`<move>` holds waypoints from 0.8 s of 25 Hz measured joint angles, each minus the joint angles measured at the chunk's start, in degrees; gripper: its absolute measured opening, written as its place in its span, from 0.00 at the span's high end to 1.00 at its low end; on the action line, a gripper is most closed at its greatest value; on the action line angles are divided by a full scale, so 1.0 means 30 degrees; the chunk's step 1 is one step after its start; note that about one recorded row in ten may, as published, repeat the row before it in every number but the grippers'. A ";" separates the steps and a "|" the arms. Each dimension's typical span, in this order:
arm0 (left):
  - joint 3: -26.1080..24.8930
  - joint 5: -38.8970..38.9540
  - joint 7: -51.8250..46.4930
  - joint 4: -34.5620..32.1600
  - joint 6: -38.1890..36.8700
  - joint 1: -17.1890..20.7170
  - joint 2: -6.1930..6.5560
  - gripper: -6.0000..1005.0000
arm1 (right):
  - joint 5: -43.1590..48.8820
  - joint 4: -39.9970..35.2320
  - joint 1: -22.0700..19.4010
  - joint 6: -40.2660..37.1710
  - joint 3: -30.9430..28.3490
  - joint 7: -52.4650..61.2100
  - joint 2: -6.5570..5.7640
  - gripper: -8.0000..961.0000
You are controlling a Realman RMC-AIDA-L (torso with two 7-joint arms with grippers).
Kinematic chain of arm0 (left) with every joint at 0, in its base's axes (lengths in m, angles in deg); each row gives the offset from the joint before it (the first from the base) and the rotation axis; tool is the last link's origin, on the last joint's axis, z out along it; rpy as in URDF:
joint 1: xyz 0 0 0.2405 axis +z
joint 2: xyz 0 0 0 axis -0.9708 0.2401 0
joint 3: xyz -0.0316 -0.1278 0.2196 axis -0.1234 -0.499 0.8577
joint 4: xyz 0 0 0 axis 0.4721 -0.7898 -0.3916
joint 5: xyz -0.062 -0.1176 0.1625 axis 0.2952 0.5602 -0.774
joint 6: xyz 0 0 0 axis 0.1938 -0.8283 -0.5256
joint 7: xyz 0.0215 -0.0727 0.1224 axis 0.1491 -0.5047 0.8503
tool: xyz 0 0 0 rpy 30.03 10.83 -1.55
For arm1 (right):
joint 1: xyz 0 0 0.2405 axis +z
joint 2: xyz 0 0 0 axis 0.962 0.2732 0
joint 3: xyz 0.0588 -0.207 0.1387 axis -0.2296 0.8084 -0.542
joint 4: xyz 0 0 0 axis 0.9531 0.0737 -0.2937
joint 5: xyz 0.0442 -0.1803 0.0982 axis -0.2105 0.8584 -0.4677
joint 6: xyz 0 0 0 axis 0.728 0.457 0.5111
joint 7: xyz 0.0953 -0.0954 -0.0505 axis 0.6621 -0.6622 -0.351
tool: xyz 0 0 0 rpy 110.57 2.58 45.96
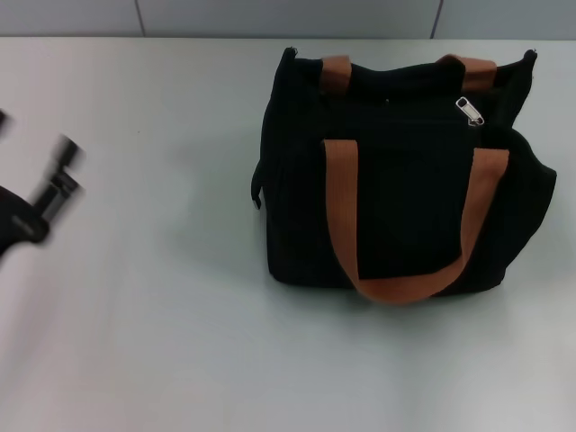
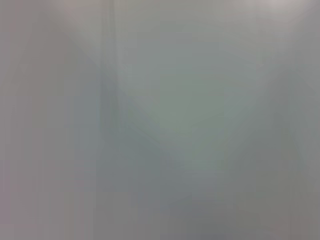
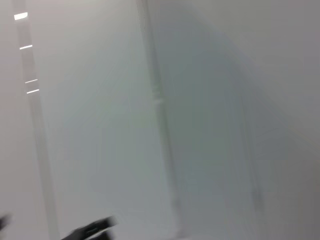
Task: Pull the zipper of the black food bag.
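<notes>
The black food bag (image 1: 396, 189) stands upright on the table at centre right in the head view, with two orange-brown strap handles (image 1: 405, 286). Its top looks closed. The silver zipper pull (image 1: 469, 111) lies on the zip line near the bag's top right end. My left gripper (image 1: 54, 175) is at the far left, motion-blurred, well away from the bag and holding nothing. My right gripper does not show in the head view. The left wrist view shows only a grey blur.
The pale grey table (image 1: 162, 324) spreads around the bag, with a wall seam behind it. The right wrist view shows a pale wall and a dark blurred shape (image 3: 90, 230) at its edge that I cannot identify.
</notes>
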 joint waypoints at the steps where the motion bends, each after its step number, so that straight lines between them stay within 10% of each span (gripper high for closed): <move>1: 0.1069 -0.1184 -0.2428 -0.1623 -0.0901 -0.0395 0.0073 0.23 | 0.0435 0.0110 -0.0005 -0.0391 0.0281 -0.0643 0.0031 0.38; 4: 0.2107 -0.1833 -0.3516 -0.2596 -0.1542 -0.0635 0.0141 0.21 | 0.2122 0.0322 -0.0007 -0.0998 0.1128 -0.2406 0.0203 0.22; 7: 0.8507 -0.3223 -0.4490 -0.4673 -0.3905 -0.0954 0.0265 0.20 | 0.4043 0.0589 0.0065 -0.0973 0.1759 -0.3581 0.0585 0.14; 11: 1.2034 -0.3425 -0.4646 -0.5353 -0.3796 -0.1221 -0.0019 0.20 | 0.5847 0.1433 0.0202 -0.0884 0.1872 -0.4951 0.1135 0.12; 20: 1.3436 -0.3464 -0.5466 -0.5368 -0.2915 -0.1498 -0.0078 0.20 | 0.6212 0.3225 0.0339 -0.0673 0.1875 -0.5809 0.1275 0.12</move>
